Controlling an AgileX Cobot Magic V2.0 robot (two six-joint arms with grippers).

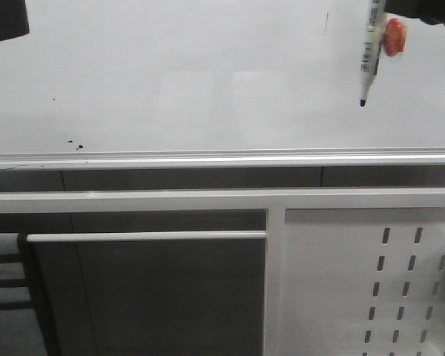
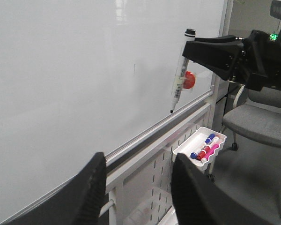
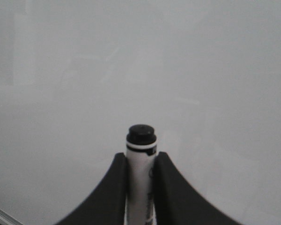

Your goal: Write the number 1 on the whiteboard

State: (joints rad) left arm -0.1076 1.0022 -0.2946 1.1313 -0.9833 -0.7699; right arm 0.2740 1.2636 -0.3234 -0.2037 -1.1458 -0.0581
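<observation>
**Marker Held Off the Whiteboard, Tip Down**

Right gripper point(image 3: 140, 187) was clamped on a white marker point(image 1: 369, 52), its two black fingers point(image 3: 113, 192) pressed against the barrel on either side. Seen from the right wrist, the marker's dark end stood up between the fingers with plain grey board behind it. In the front view the marker hung nearly upright from the gripper, slightly tilted, with its black tip point(image 1: 363, 103) pointing down below the grip. Whether that tip touched the whiteboard point(image 1: 170, 81) could not be told from the front; the left wrist view showed it low against the board, just above the silver rail point(image 1: 222, 158).

Just behind the marker's barrel, close under the gripper, showed a small round red object point(image 1: 394, 35). To the marker's left, near the level of the gripper, a thin faint grey tick point(image 1: 326, 22) marked the board. No clear black stroke of the number 1 could be made out. Far off to the marker's lower left, a few small black specks point(image 1: 74, 143) lay close above the rail.

Left gripper point(image 2: 136, 187) stood partly open, well apart from the marker, holding nothing. Beyond it, below the rail and under the right arm, a white tray point(image 2: 200, 149) on the slotted panel point(image 2: 152, 180) held several coloured markers point(image 2: 205, 146). A grey chair point(image 2: 260, 123) stood past the board's end.
</observation>
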